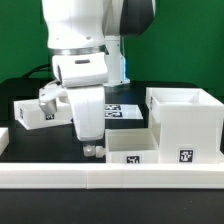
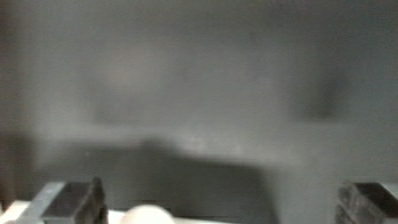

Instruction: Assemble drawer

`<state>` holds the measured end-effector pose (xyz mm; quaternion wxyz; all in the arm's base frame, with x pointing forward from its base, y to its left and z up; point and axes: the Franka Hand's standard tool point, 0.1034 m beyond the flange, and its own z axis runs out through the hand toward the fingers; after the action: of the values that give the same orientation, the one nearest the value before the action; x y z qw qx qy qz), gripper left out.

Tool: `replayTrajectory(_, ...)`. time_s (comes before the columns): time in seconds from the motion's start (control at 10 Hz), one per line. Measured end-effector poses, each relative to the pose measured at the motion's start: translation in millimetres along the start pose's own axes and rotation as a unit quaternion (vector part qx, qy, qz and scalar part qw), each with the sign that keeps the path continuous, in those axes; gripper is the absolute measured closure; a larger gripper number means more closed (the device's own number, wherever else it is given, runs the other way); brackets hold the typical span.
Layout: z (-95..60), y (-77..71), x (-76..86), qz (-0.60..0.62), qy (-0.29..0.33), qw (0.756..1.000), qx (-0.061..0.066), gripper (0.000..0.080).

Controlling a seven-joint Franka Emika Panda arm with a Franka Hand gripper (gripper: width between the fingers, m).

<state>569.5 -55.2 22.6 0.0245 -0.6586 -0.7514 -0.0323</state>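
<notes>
The large white hollow housing [image 1: 186, 124] stands at the exterior view's right, open side up, with a tag on its front. One small white tray [image 1: 133, 154] lies to the left of it, near the middle. My gripper [image 1: 93, 150] points down at that tray's end toward the exterior view's left. In the wrist view my gripper [image 2: 224, 205] is open, its dark fingers [image 2: 75, 201] wide apart. A blurred white rounded knob [image 2: 153, 214] shows between them, near one finger and apart from it. The second tray [image 1: 34, 112] lies at the left, partly behind my arm.
The marker board [image 1: 122, 110] lies flat behind my gripper. A long white border rail [image 1: 110, 179] runs along the table's front edge. The table top is black. The wrist view is otherwise a grey blur.
</notes>
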Motion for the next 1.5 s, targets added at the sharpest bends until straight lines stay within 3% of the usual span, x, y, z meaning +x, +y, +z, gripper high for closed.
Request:
replayTrajectory(0.4, 1.6, 11.2, 27.0, 0.028, 0.004, 1.0, -0.003, 0.015)
replayTrajectory(0.8, 2.0, 10.4, 25.8, 0.03, 0.005, 1.0, -0.002, 0.015)
replayTrajectory(1.2, -0.3, 20.6, 52.8, 0.011, 0.003, 1.0, -0.005, 0.015)
replayTrajectory(1.5, 0.5, 19.9, 54.1, 0.012, 0.003, 1.0, -0.005, 0.015)
